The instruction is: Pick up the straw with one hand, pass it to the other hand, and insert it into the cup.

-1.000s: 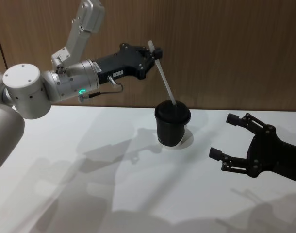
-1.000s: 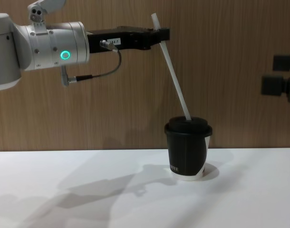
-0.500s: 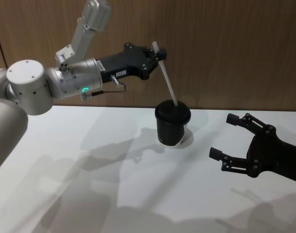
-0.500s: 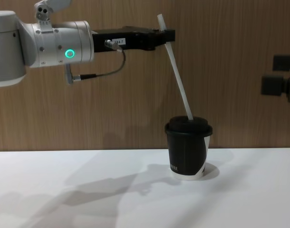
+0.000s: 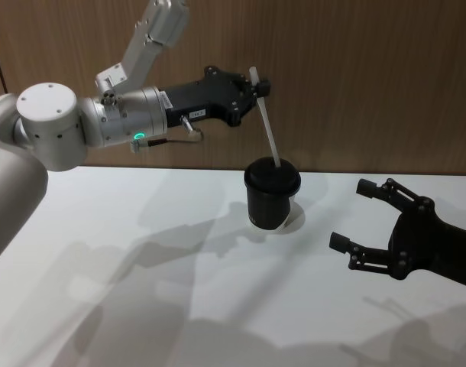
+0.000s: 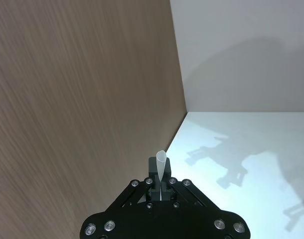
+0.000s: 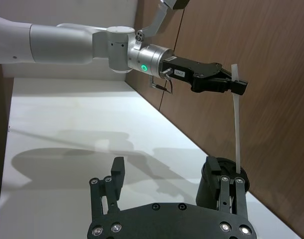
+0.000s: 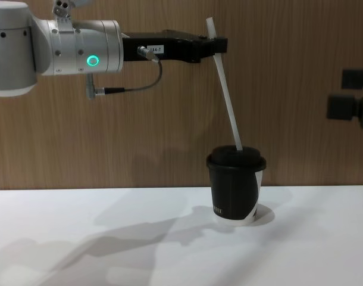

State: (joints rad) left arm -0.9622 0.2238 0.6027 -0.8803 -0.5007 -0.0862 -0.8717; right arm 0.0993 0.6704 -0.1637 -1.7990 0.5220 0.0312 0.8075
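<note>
The fingers [image 5: 363, 191] of your right gripper [image 5: 354, 215] were spread wide and held nothing; it hovered low over the white table [image 5: 179, 306], right of the cup and nearest the robot. The right wrist view showed what the head view did not: the straw [image 7: 236, 119] in near-vertical profile, its lower tip at the lid. Farther back, your left gripper [image 8: 216, 45] was pinched on the straw [image 8: 228, 95] near its upper end, its arm reaching level from the left with a silver wrist and green ring. The thin white straw leaned, lower end meeting the domed lid of the black paper cup [image 8: 235, 185], which stood upright before the wood-grain wall [image 8: 288, 71].
</note>
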